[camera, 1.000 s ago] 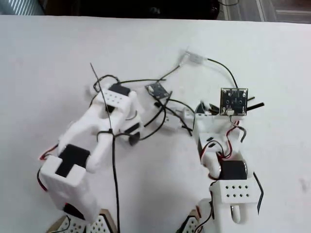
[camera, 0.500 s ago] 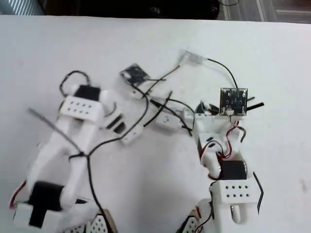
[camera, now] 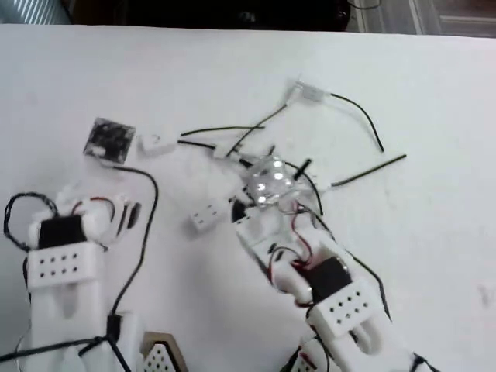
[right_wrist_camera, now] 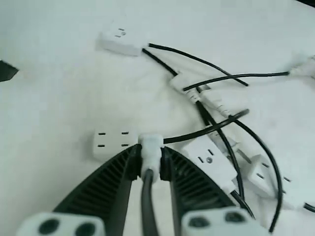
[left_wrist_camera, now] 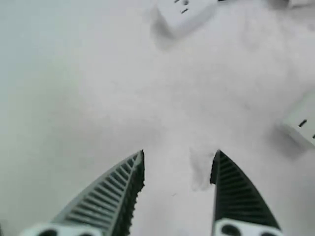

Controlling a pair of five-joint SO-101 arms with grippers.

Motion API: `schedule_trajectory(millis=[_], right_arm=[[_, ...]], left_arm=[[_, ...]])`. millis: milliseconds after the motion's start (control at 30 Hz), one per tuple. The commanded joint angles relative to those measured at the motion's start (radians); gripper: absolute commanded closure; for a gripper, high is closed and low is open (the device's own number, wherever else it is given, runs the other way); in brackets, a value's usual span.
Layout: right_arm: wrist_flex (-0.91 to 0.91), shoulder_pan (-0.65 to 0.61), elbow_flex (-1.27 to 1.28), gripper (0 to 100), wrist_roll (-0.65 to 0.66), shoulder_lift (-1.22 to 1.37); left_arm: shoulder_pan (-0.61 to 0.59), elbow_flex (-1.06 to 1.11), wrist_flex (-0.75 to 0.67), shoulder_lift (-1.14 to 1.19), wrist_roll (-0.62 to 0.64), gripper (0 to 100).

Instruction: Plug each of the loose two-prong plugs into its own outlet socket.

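Observation:
My right gripper (right_wrist_camera: 150, 164) is shut on a white two-prong plug (right_wrist_camera: 150, 150) whose black cord runs back between the fingers. The plug's front end touches the side of a white outlet block (right_wrist_camera: 110, 144) with two pairs of slots on top. In the high view this block (camera: 206, 215) lies at the table's middle, with the right gripper (camera: 239, 211) just right of it. My left gripper (left_wrist_camera: 179, 157) hangs open over bare table, holding nothing. A corded socket (left_wrist_camera: 183, 10) and another outlet's corner (left_wrist_camera: 301, 127) lie beyond it.
Black cords (right_wrist_camera: 221, 78) cross in a tangle past the outlet block, among them another white socket (right_wrist_camera: 209, 158) and a loose plug (right_wrist_camera: 259, 173). A corded socket (right_wrist_camera: 118, 42) lies farther off. A white connector (camera: 308, 91) sits at the back of the table (camera: 434, 256).
The left arm has swung back to the table's front left, away from the tangle. The right arm has moved left, up against the outlet block.

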Motion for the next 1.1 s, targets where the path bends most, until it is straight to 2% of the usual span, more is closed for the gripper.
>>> schedule_trajectory(millis=[0,133,333,533,767,1067], right_arm=[[-0.001,-0.088,-0.137,98.1,0.005,0.189],[-0.058,-0.133,-0.204,98.1,0.006,0.381],[-0.249,-0.177,-0.213,98.1,0.003,0.57],[-0.358,-0.188,-0.222,98.1,0.005,0.704],[-0.203,-0.182,-0.374,98.1,0.003,0.811],[0.002,-0.182,-0.491,98.1,0.003,0.828]], left_arm=[[-0.071,0.109,-0.078,-0.119,0.064,78],[-0.096,0.201,-0.149,-0.162,0.094,78],[-0.114,0.308,-0.264,-0.17,0.098,78],[-0.139,0.31,-0.273,-0.17,0.104,78],[-0.139,0.313,-0.273,-0.17,0.104,78],[-0.14,0.315,-0.273,-0.17,0.103,78]])
